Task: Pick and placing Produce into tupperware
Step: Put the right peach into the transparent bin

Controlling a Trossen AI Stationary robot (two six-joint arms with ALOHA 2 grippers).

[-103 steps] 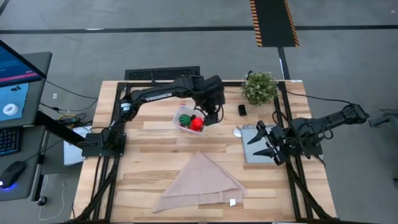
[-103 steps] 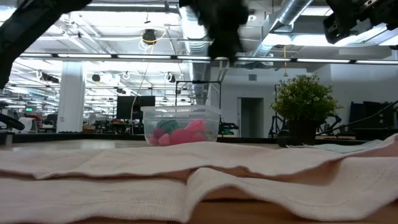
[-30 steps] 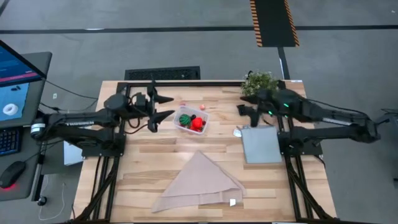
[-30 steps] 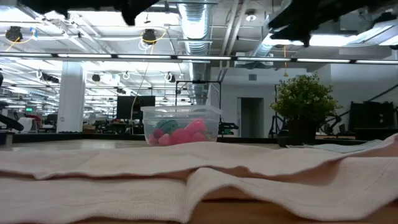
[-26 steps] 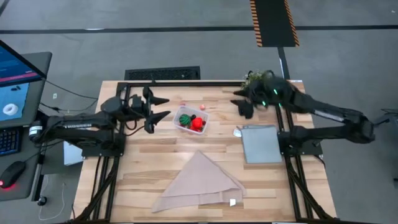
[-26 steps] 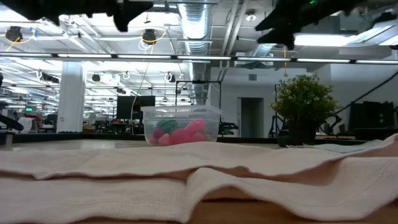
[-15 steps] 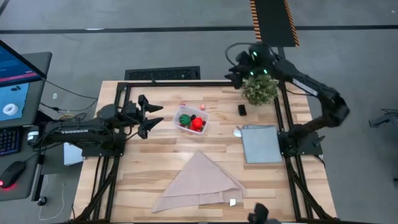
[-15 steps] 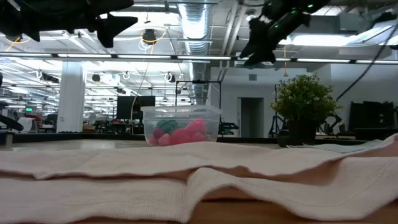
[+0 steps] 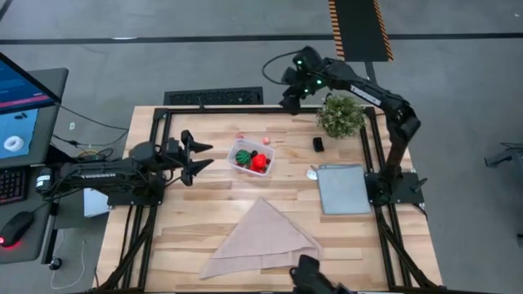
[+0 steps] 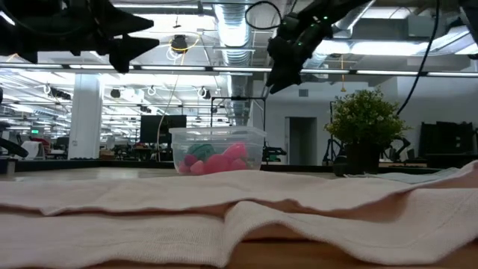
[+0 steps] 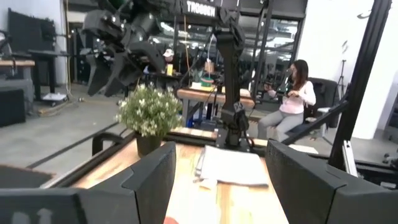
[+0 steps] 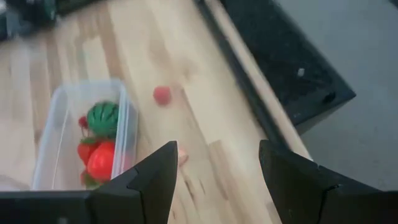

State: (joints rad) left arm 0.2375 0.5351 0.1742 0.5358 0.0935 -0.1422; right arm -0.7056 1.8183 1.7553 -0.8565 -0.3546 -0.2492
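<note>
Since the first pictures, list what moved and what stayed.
The left gripper drew back from over the tupperware to the table's left, open and empty. The right gripper swung from the grey panel to beyond the far edge, open. Tupperware, produce, cloth, plant stayed.

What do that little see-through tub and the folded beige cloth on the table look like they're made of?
The tub looks like thin clear plastic, slightly glossy: the toy produce inside shows straight through its walls. The cloth appears to be a soft woven fabric, matte, perhaps cotton or linen: it sags into rounded folds in the low view.
</note>
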